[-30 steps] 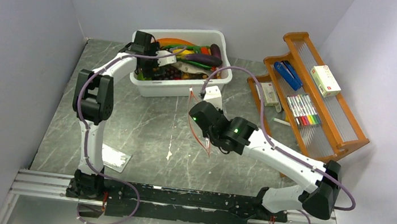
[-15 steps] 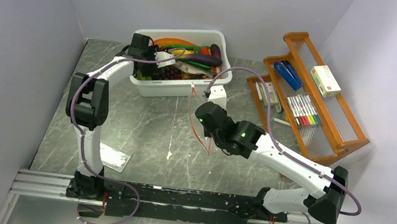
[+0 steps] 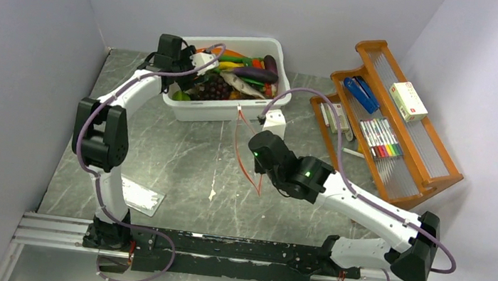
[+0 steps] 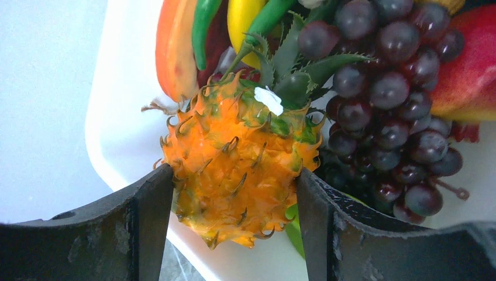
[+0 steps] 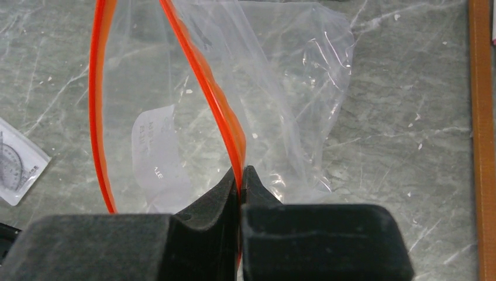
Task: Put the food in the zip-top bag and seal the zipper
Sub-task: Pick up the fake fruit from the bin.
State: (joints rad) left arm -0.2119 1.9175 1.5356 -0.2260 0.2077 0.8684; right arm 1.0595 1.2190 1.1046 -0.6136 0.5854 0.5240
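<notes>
My left gripper [image 4: 234, 178] is shut on an orange pineapple [image 4: 234, 146] with a green crown, its fingers pressing both sides, above the near-left rim of the tub. A dark grape bunch [image 4: 386, 111] lies right of it and a green piece [image 4: 295, 231] shows below. In the top view the left gripper [image 3: 190, 70] hangs over the tub's left end. My right gripper [image 5: 241, 175] is shut on the orange-red zipper [image 5: 199, 76] of the clear zip-top bag [image 5: 292, 88]. The bag hangs with its mouth open in a loop over the table centre [image 3: 247, 162].
The white tub [image 3: 224, 114] at the back holds several more toy foods. A small white box [image 3: 275, 123] stands on the wooden rack. A wooden rack [image 3: 429, 170] with pens and boxes runs along the right. A flat white card [image 3: 140, 197] lies near the left arm's base.
The left gripper has closed on the pineapple and pulled back toward the tub's left end. The right arm has stayed nearly in place with the bag.
</notes>
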